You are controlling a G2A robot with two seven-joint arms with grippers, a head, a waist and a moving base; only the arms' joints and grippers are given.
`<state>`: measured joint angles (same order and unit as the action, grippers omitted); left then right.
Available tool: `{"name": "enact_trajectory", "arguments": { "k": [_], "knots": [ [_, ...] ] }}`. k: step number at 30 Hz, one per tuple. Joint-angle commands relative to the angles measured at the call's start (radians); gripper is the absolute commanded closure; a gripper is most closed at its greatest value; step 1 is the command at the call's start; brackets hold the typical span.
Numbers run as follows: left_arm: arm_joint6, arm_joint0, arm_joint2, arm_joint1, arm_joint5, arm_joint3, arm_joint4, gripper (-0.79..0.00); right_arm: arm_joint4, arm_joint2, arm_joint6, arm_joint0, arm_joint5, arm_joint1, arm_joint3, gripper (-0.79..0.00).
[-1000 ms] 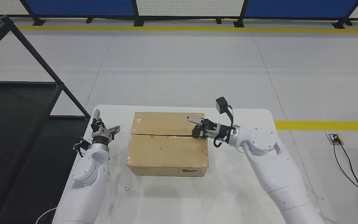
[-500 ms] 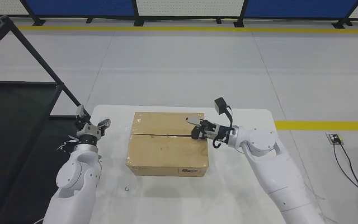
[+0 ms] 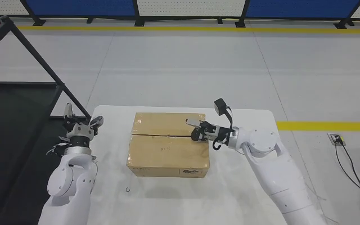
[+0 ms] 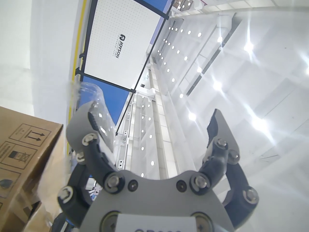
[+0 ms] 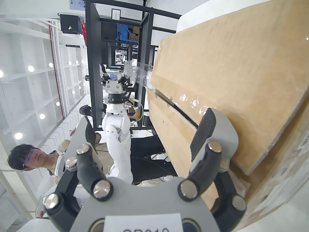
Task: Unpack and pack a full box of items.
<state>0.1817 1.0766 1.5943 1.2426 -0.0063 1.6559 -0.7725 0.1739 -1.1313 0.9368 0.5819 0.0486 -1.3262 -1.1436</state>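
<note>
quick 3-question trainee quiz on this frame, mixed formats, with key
1. True or false: the top flaps of the cardboard box lie shut.
2. What is stuck to a finger of the left gripper? A) a clear tape strip B) a paper label C) a rubber band
3. The right gripper is over one end of the box top. Are its fingers open or shut?

Key: 1 true; 2 A; 3 open.
</note>
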Motion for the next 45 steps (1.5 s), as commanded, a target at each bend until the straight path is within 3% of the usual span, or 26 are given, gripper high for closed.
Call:
{"name": "enact_trajectory", "arguments": {
  "k": [1, 28, 45],
  "knots": [
    [0.007, -0.001, 0.005, 0.001, -0.003, 0.017, 0.001, -0.785, 0.001, 0.002, -0.003, 0.0, 0.0, 0.0, 0.0, -0.785],
    [0.005, -0.02, -0.018, 0.014, 0.021, 0.212, 0.105, -0.785, 0.021, 0.01, -0.074, -0.012, -0.043, 0.0, 0.036, -0.785],
    [-0.026, -0.04, -0.165, 0.03, 0.065, 0.308, 0.228, -0.785, 0.019, -0.007, -0.039, 0.009, -0.058, 0.014, 0.005, -0.785]
  ]
}}
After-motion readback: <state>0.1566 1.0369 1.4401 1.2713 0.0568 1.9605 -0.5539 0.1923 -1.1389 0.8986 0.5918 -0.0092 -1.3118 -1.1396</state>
